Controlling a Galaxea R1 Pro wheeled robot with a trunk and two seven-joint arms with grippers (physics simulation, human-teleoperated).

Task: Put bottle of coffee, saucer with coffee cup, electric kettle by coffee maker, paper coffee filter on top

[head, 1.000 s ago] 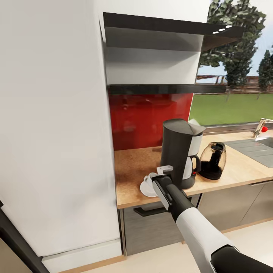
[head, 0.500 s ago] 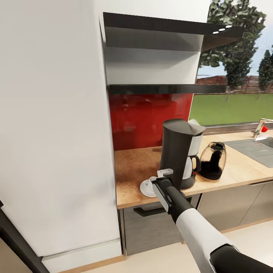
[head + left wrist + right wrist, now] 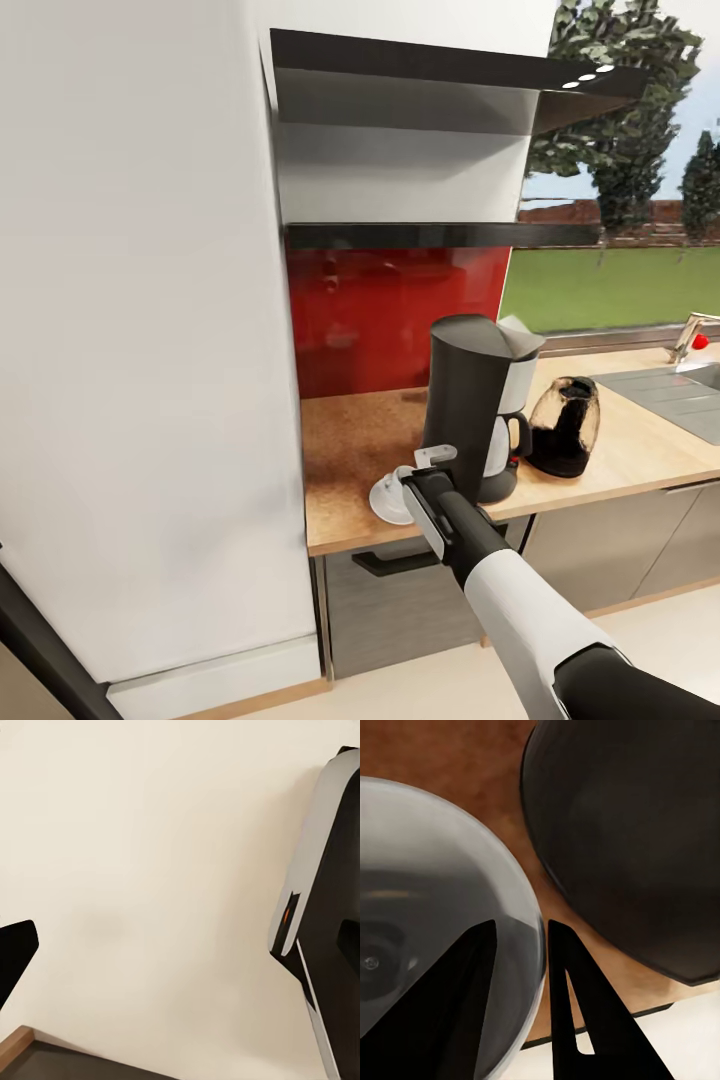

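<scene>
White cup (image 3: 388, 497) (one) with its rim at right tool (image 3: 521, 967), one saucer under it, one coffee maker (image 3: 478, 400), one electric kettle (image 3: 564, 425).

The wood-tone countertop (image 3: 360, 450) carries the coffee maker (image 3: 478, 405). The kettle (image 3: 565, 425) stands just right of the maker. The saucer (image 3: 388, 495) lies at its front left.

We are finding no readable text, label, brand, number or sign in any view. Just beside the right gripper (image 3: 432, 462), the coffee maker (image 3: 478, 400) is showing plain black and grey surfaces. Beyond it, the electric kettle (image 3: 564, 425) is showing none either.
</scene>
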